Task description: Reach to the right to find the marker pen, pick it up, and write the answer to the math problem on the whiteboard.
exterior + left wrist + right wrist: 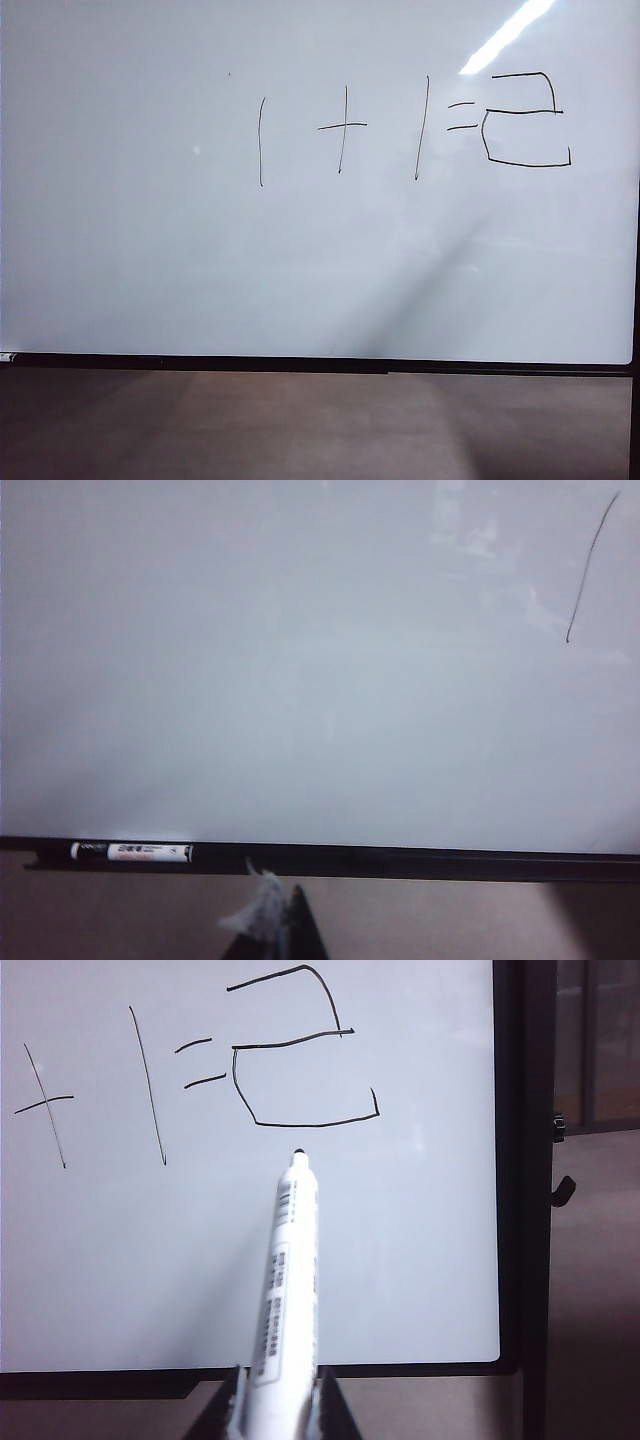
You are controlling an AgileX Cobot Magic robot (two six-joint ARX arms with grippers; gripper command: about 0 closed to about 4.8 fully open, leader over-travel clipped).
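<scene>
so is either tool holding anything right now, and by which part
The right tool grips the marker pen by its rear barrel, tip free. The left tool holds no pen.

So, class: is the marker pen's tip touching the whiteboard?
Apart. The right wrist view shows the marker pen, in the right claw, with its tip short of the whiteboard.

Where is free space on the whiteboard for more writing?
The whiteboard is bare left of the math problem and below it, down to the frame. It is crowded top right, around the answer, where the right gripper holds the marker pen.

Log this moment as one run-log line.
right gripper: shut on marker pen, clear of whiteboard | answer: written | left gripper: holds no pen
</scene>
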